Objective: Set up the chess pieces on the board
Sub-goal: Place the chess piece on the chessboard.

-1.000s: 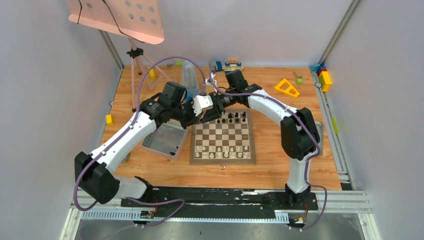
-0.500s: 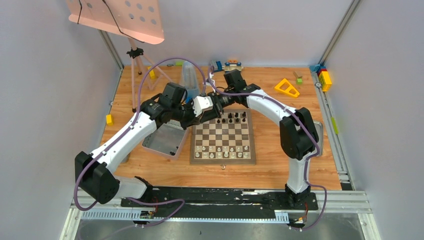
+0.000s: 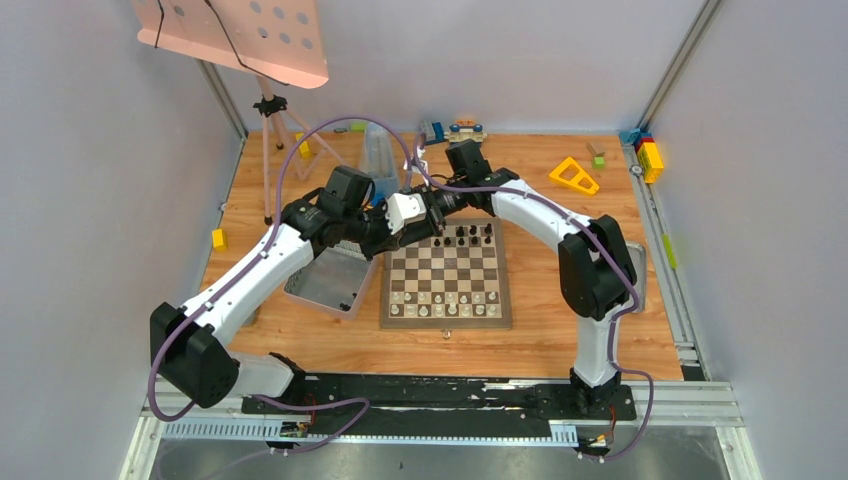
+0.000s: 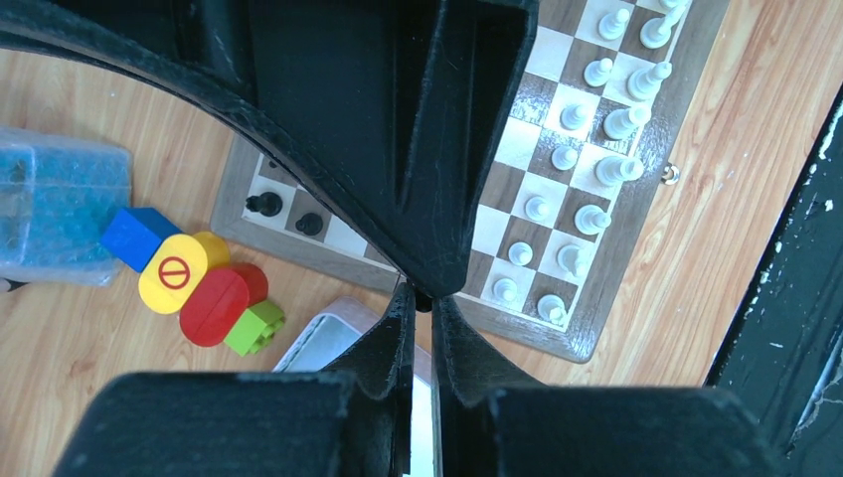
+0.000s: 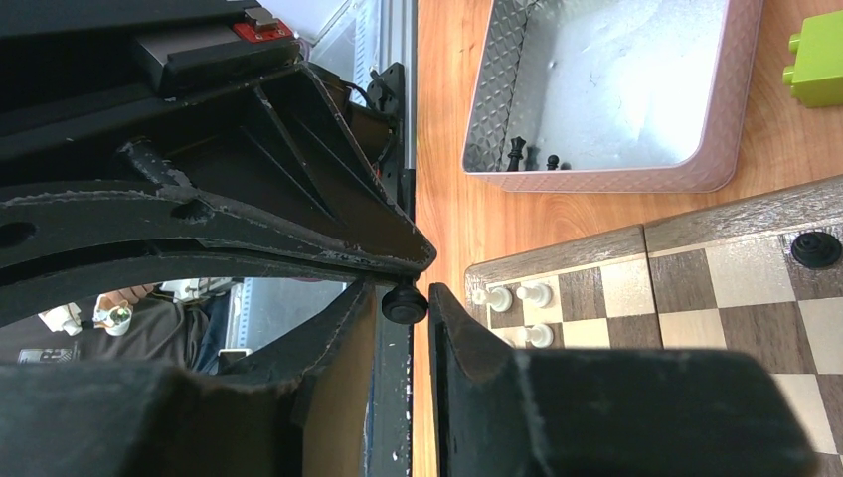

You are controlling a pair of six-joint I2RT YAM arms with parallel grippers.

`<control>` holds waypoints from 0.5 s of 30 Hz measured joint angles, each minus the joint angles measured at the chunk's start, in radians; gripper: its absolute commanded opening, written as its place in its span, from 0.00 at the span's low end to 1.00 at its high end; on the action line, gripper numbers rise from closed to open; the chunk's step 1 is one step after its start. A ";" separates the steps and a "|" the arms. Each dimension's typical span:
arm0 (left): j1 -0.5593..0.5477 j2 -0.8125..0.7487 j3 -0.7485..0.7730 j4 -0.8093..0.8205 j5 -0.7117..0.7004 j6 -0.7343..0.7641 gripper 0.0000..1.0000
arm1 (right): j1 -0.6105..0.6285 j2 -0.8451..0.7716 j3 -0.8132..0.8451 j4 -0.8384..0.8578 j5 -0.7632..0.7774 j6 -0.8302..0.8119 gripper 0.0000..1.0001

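Note:
The board lies mid-table, with white chess pieces along its near rows and black ones at the back. Above its back-left corner the two grippers meet tip to tip. My left gripper is shut on a small black chess piece. In the right wrist view that piece's round base sits between the fingers of my right gripper, which are still closing around it. From the top view the piece itself is hidden by the left gripper and the right gripper.
A grey metal tray left of the board holds a few black pieces. Coloured toy blocks and a blue-tinted clear box lie behind the board. A yellow triangle and a tripod stand further back.
The right gripper's jaws have narrowed onto the black piece held by the left gripper. The right wrist has drifted slightly left.

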 measured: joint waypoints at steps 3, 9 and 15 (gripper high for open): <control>0.000 0.000 0.000 -0.001 -0.001 -0.001 0.00 | 0.004 0.000 0.000 0.000 0.000 0.000 0.29; 0.000 0.000 0.000 -0.001 -0.005 -0.003 0.00 | 0.004 0.000 0.000 0.000 0.002 -0.001 0.22; 0.000 0.000 0.000 -0.001 -0.008 -0.008 0.00 | 0.004 0.000 0.000 0.000 0.004 -0.002 0.09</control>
